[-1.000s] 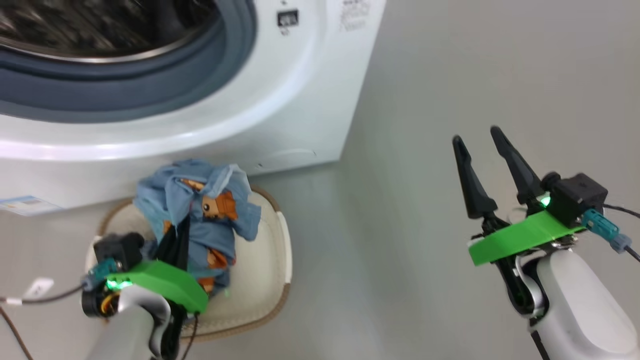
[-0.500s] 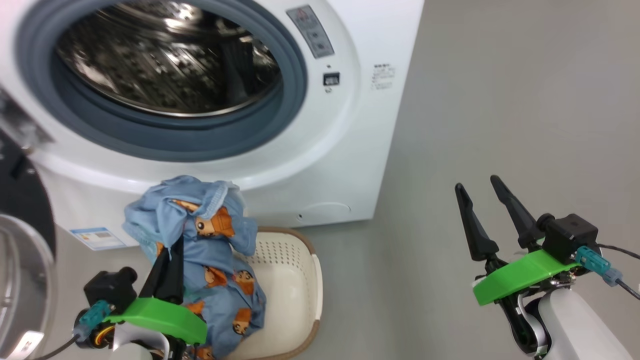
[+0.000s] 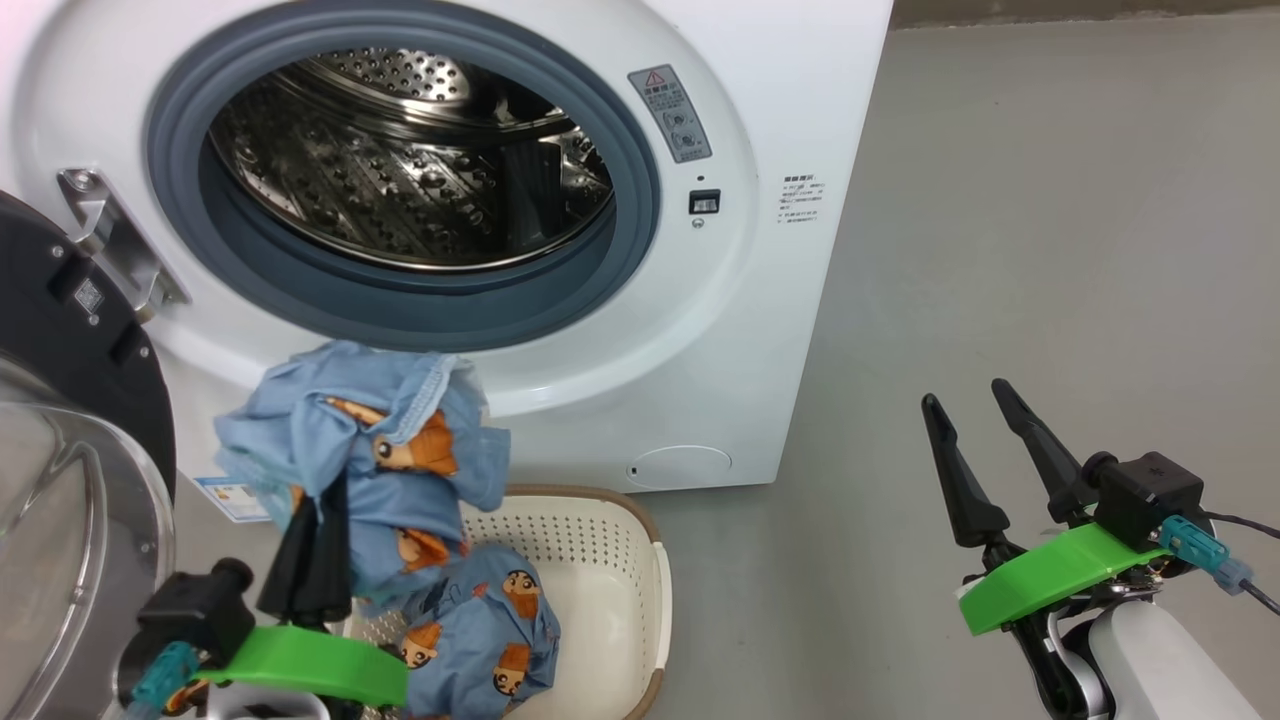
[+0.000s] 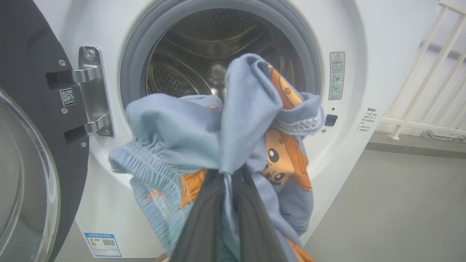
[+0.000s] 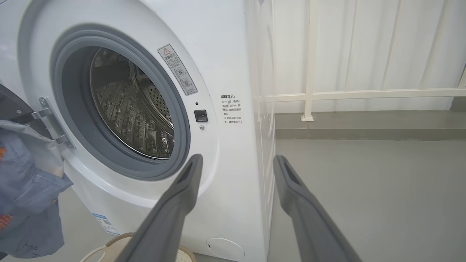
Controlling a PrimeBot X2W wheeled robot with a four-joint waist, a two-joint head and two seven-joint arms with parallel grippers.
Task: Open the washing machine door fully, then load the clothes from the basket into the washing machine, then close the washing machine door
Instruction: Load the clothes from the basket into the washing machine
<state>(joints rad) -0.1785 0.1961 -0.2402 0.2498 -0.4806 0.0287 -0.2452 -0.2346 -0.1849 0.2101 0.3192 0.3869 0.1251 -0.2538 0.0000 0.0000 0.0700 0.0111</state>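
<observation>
The washing machine [image 3: 790, 110] stands with its steel drum [image 3: 410, 180] exposed. The washing machine door [image 3: 60, 330] is swung open at the left, its glass bowl facing me. My left gripper [image 3: 322, 492] is shut on the light blue clothes [image 3: 390, 440], and the bundle hangs in front of the machine just below the grey gasket. The bundle's lower end trails into the cream basket [image 3: 610, 560] on the floor. In the left wrist view the dark fingers [image 4: 204, 218] pinch a fold of the clothes [image 4: 189, 134] before the drum [image 4: 204, 47]. My right gripper [image 3: 965, 395] is open and holds nothing, off to the right over the floor.
Grey floor [image 3: 1050, 250] spreads to the right of the machine. A white railing [image 5: 346, 94] runs along the wall behind it. The door's metal hinge [image 3: 110, 240] juts out at the left of the opening. The basket's rim [image 5: 105, 251] sits close under the machine's front.
The head camera has tilted up, bringing the drum and door into view. My left gripper has lifted the clothes up from the basket toward the opening. The right gripper has stayed open.
</observation>
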